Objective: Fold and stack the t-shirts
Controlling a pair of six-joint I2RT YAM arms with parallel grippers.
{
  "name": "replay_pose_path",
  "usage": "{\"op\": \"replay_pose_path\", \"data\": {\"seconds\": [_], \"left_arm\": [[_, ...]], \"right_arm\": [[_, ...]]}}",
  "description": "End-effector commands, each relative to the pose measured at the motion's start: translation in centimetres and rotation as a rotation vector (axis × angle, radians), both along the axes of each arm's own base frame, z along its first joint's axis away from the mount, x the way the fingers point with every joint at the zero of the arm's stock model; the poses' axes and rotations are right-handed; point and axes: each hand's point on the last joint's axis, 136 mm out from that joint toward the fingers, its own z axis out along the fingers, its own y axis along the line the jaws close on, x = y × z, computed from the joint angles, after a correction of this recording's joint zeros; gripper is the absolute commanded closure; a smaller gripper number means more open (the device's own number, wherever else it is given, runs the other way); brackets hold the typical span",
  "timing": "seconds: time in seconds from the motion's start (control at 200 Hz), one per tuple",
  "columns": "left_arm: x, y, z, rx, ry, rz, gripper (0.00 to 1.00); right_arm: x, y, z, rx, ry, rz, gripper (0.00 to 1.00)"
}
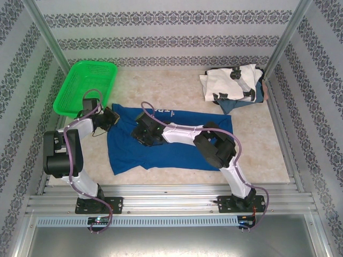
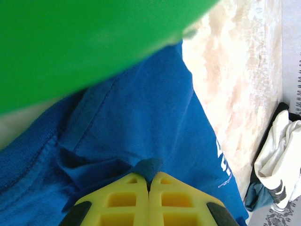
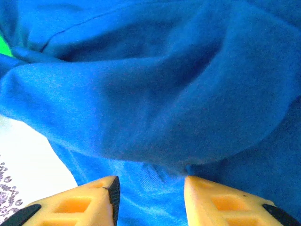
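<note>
A royal-blue t-shirt (image 1: pixel 177 152) with white lettering lies spread across the middle of the table. My left gripper (image 1: pixel 113 119) sits at the shirt's left upper corner. In the left wrist view its yellow fingers (image 2: pixel 131 197) are shut, pinching a small tuft of the blue cloth (image 2: pixel 149 167). My right gripper (image 1: pixel 142 132) is low over the shirt near its collar. Its jaws (image 3: pixel 150 186) stand open, with a raised fold of blue t-shirt (image 3: pixel 155 94) just ahead of the tips and flat cloth between them. A white t-shirt (image 1: pixel 233 80) with black marks lies folded at the back right on a bluish-grey one (image 1: pixel 236 104).
The green mesh basket (image 1: pixel 86 85) stands at the back left, close behind my left gripper, and looms over it in the left wrist view (image 2: pixel 84 42). Bare marbled tabletop (image 1: pixel 166 88) lies between the basket and the folded pile (image 2: pixel 277 155). Patterned walls close in the sides.
</note>
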Motion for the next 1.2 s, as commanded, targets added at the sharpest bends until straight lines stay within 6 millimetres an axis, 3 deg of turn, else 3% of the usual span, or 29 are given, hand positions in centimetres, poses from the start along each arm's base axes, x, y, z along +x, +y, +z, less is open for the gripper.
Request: {"op": "replay_pose_path", "data": {"seconds": [0.0,0.245,0.345,0.61,0.939,1.194], "left_arm": [[-0.1,0.2,0.5,-0.007,-0.03,-0.006,1.0],[-0.5,0.0,0.4,-0.009,-0.029,-0.022,1.0],[-0.9,-0.3,0.4,-0.018,-0.029,-0.043,1.0],[-1.9,-0.5,0.2,-0.02,-0.022,-0.069,1.0],[-3.4,-0.3,2.8,0.007,-0.04,-0.105,1.0],[-6.0,-0.6,2.8,0.02,-0.008,-0.115,1.0]], "right_arm": [[0.6,-0.8,-1.7,-0.055,0.034,-0.025,0.59],[1.5,-1.5,-1.3,-0.079,0.007,-0.048,0.7],[2.5,-1.8,-0.3,-0.081,-0.029,-0.053,0.82],[3.3,-1.6,0.4,-0.07,-0.034,-0.035,1.0],[2.5,-1.6,4.1,-0.019,-0.065,0.032,1.0],[1.5,-2.3,5.3,0.006,-0.06,0.108,1.0]]}}
